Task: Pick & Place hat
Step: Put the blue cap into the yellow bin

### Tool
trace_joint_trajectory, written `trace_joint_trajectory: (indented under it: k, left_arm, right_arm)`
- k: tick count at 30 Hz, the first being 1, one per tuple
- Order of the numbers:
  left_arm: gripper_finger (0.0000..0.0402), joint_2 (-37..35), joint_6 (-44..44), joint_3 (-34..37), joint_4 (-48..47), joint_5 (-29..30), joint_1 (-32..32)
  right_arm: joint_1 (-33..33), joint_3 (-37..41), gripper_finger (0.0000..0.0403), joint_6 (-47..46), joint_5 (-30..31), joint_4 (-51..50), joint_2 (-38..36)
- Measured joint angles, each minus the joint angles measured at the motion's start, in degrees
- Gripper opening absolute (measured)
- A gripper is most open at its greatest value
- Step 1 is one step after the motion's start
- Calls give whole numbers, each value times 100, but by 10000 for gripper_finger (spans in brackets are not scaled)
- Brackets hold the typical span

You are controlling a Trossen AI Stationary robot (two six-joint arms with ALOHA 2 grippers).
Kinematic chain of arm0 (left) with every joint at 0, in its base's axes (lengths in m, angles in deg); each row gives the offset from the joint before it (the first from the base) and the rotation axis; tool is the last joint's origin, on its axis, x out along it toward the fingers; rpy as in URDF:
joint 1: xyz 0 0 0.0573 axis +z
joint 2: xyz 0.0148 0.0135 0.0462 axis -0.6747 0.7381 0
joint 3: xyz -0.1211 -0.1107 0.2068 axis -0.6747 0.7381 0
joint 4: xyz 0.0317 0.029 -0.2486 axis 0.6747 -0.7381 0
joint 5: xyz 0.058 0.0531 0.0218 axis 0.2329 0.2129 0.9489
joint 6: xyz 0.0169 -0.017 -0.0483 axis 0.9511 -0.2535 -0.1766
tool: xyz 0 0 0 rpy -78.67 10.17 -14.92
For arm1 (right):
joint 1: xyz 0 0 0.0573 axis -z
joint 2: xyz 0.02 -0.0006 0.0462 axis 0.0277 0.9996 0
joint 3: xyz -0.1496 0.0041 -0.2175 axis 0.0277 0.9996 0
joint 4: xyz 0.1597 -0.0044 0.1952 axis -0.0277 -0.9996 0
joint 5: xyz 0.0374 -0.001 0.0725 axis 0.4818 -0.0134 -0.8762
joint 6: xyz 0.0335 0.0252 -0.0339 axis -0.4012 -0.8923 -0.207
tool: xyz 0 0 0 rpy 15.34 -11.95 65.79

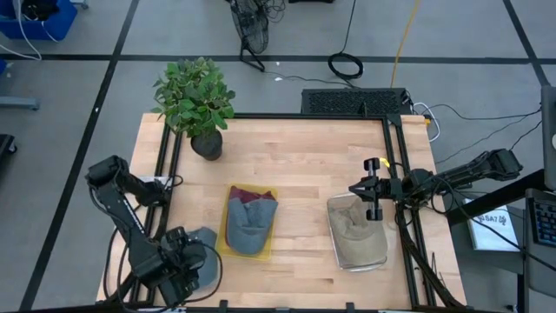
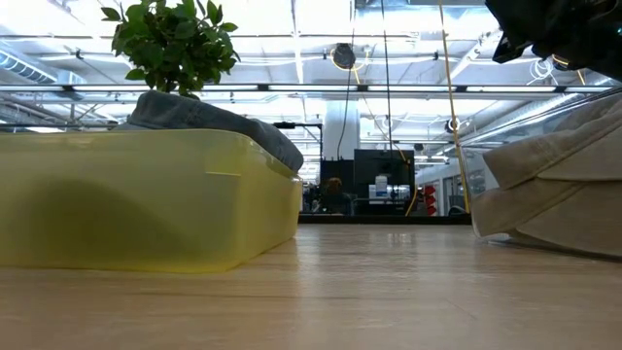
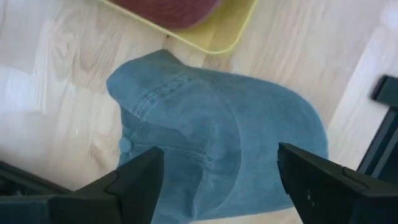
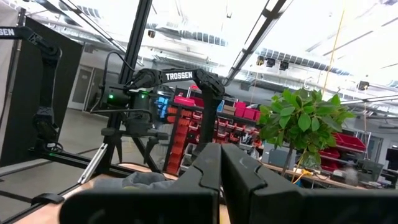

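Note:
A blue denim hat (image 3: pixel 217 124) lies flat on the wooden table near its front left corner (image 1: pixel 206 259), just outside the yellow tray (image 1: pixel 228 250). My left gripper (image 3: pixel 217 177) points down over it, open, one finger on each side of the hat's crown and nothing between them. The tray holds a grey hat (image 1: pixel 248 228) and a maroon one (image 1: pixel 254 198). My right gripper (image 1: pixel 363 189) is shut and raised at the table's right side, above a beige hat (image 1: pixel 354 228) that lies in a clear tray.
A potted plant (image 1: pixel 195 100) stands at the far left of the table. A black frame rail (image 1: pixel 395 174) runs along the table's right edge. In the low view the yellow tray (image 2: pixel 146 204) is on the left and the beige hat (image 2: pixel 554 185) on the right.

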Motion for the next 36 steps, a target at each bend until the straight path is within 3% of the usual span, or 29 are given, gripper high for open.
trace_joint_trajectory:
  k: [8, 16, 36]
  left_arm:
    - [313, -2, -267, 211, 26, 86, -82]
    - [313, 2, -347, 819, 765, -557, -57]
    - [309, -14, -417, 1659, 1744, -834, 53]
  right_arm:
    - [-1, 0, 0, 2, 0, -1, 1]
    - [-2, 0, 0, 2, 0, 0, 1]
    - [0, 0, 0, 2, 0, 7, -2]
